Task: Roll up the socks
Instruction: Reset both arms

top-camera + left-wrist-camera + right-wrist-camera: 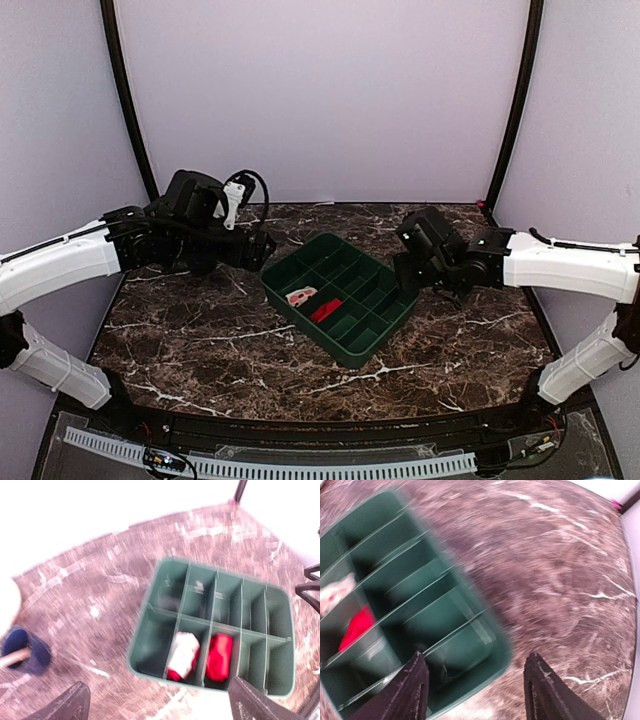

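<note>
The left tool (262, 250) hangs above the marble worktop (200, 340), just off the left corner of the green divided tray (385, 335). Its fingers are spread wide and hold nothing. A low sweep to the right from here could clip the tray's rim and skid the whole tray.

Both socks lie inside as small bundles, in neighbouring compartments of the near row. The white-and-pink cuffed sock (184, 655) is on the left and the plain red sock (220, 657) is on the right. The cuffed bundle looks loosely wound, with a red end showing at its near side, so I judge it the likelier to spring open if the tray is jolted. Nothing pins either roll but the divider walls.

The right tool (476, 657) is also spread and empty, and it hovers over the tray's right corner. If it dips, a finger could catch the rim or a divider and tip the tray. Both wrist views are smeared, so fine clearances cannot be read.
</note>
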`<state>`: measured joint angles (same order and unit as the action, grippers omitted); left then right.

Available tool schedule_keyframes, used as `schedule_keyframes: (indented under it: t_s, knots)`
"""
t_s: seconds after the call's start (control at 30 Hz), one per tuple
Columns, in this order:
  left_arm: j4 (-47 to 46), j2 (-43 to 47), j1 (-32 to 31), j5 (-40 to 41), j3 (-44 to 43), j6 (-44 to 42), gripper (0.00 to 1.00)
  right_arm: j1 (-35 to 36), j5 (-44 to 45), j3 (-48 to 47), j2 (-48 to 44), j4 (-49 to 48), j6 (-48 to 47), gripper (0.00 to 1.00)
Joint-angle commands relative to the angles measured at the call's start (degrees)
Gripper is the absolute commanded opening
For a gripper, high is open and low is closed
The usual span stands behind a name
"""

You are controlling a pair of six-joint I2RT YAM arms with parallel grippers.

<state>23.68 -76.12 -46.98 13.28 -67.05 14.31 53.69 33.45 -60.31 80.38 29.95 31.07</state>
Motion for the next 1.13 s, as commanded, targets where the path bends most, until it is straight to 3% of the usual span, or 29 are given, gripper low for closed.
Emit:
schedule_keyframes:
  t_s: [0.0, 0.17, 0.33, 1.1]
  knots:
    - [-8.2, 6.3, 1.1, 6.1, 4.6, -6.3, 0.99, -6.8, 4.3, 1.7, -3.2, -2.7, 0.9, 0.62]
    - [-13.3, 13.7, 2.9, 9.0, 12.6, -7.7, 0.99, -14.3, 6.2, 5.3, -5.9, -4.8, 1.3, 0.64]
    - [-12.3, 18.5, 4.0, 13.8, 16.4, -7.9, 0.99, -19.1, 6.8, 8.5, -9.0, -7.5, 1.5, 0.66]
    - [-7.6, 26.8, 4.7, 19.8, 23.2, -7.0, 0.99, -20.2, 8.0, 9.6, -11.0, -4.4, 3.9, 0.71]
